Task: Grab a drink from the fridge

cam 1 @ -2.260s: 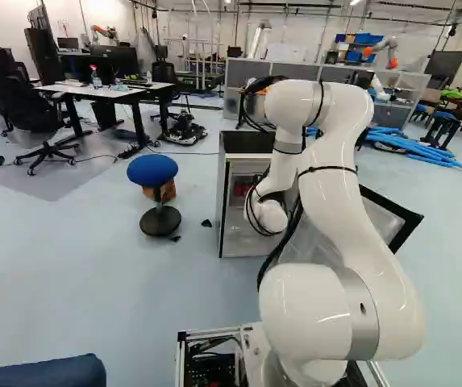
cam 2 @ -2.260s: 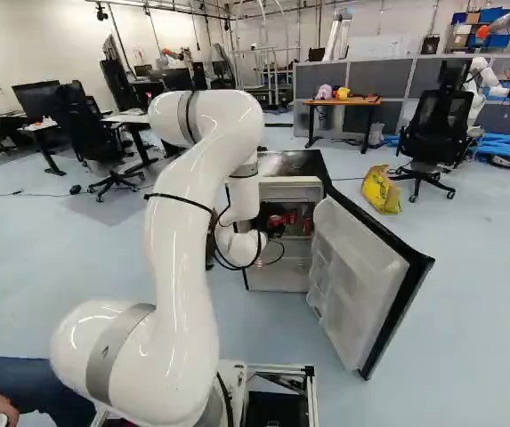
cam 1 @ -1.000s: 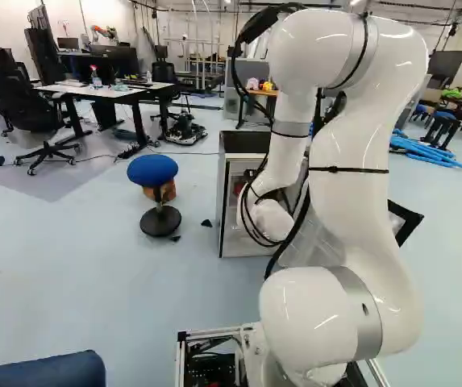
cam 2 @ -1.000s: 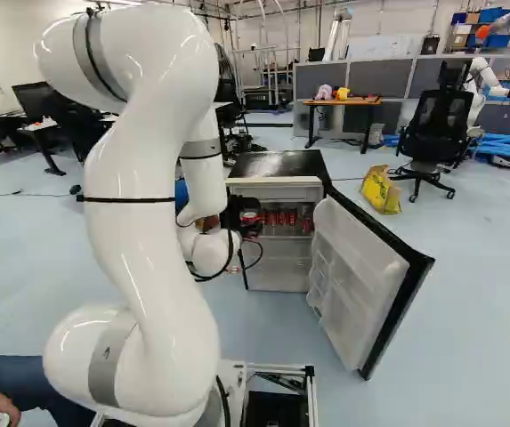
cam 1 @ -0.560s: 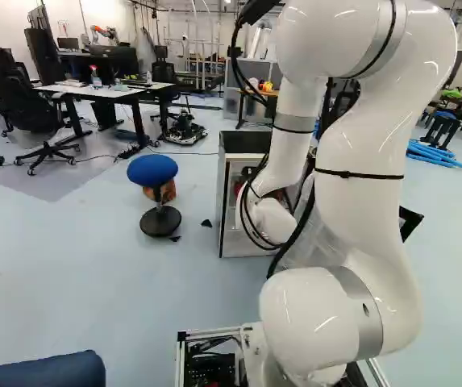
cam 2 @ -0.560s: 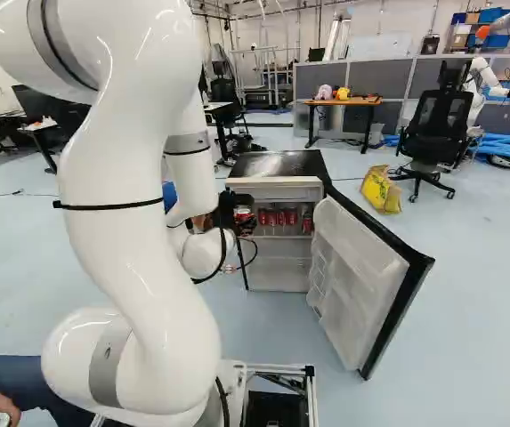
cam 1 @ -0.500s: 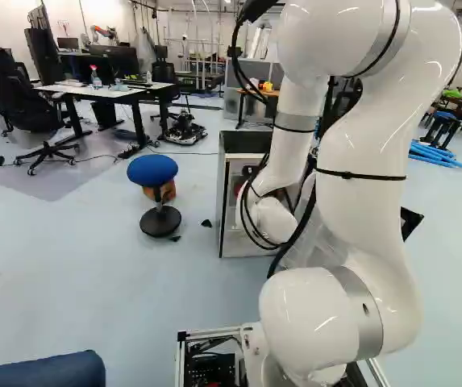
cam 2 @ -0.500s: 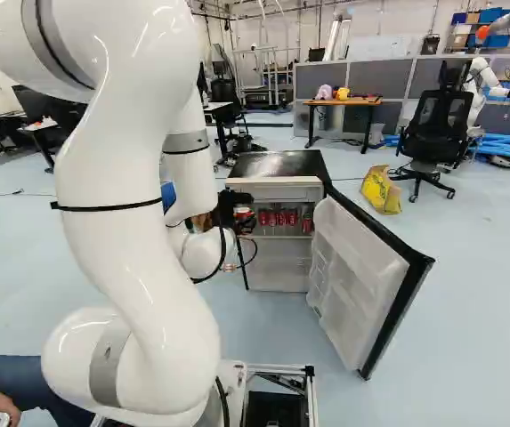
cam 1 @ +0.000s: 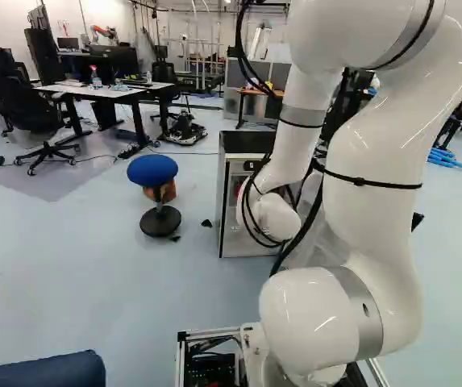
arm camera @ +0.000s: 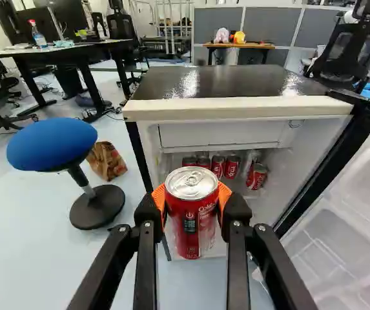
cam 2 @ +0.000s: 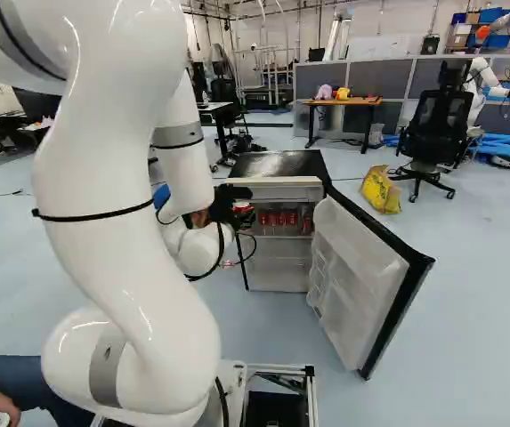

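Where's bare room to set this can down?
The fridge's top, from front edge to back, looks bare; so does the floor between stool and base. Crowded: the fridge shelf, where red cans stand close together beyond the held can.

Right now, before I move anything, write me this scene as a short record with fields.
pincer: shut on a red can
held can: upright, in front of the fridge
fridge: ahead of the pincer, door wide open
inside: at least five more red cans
beside fridge: blue stool, brown bag on floor
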Available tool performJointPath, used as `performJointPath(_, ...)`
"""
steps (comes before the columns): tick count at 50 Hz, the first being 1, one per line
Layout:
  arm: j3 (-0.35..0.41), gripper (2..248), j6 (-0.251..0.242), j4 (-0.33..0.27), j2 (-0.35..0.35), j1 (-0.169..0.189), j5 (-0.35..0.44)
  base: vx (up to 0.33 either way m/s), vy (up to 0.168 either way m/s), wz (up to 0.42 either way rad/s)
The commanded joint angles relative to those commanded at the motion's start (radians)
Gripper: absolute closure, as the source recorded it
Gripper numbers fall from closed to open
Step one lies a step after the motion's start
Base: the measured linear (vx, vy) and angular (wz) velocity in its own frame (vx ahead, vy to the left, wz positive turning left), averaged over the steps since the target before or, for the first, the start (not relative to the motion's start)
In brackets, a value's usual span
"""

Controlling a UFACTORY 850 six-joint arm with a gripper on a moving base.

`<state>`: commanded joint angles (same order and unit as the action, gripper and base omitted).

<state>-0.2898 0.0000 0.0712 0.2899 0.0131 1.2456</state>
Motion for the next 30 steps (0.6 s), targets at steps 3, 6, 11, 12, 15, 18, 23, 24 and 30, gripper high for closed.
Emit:
performJointPath(3, 0.000, 152, 0.000, 0.000, -0.008, 0.000, -0.005, 0.000, 0.000, 0.000)
performJointPath(6, -0.002, 152, 0.000, 0.000, -0.015, 0.000, -0.010, 0.000, 0.000, 0.000)
performJointPath(11, -0.008, 152, 0.000, 0.000, -0.024, 0.000, -0.018, 0.000, 0.000, 0.000)
performJointPath(12, -0.009, 152, 0.000, 0.000, -0.025, 0.000, -0.019, 0.000, 0.000, 0.000)
performJointPath(15, -0.013, 152, 0.000, 0.000, -0.030, 0.000, -0.024, 0.000, 0.000, 0.000)
performJointPath(18, -0.017, 152, 0.000, 0.000, -0.035, 0.000, -0.029, 0.000, 0.000, 0.000)
performJointPath(23, -0.024, 152, 0.000, 0.000, -0.043, 0.000, -0.037, 0.000, 0.000, 0.000)
performJointPath(24, -0.026, 152, 0.000, 0.000, -0.044, 0.000, -0.039, 0.000, 0.000, 0.000)
performJointPath(30, -0.035, 152, 0.000, 0.000, -0.052, -0.001, -0.048, 0.000, 0.000, 0.000)
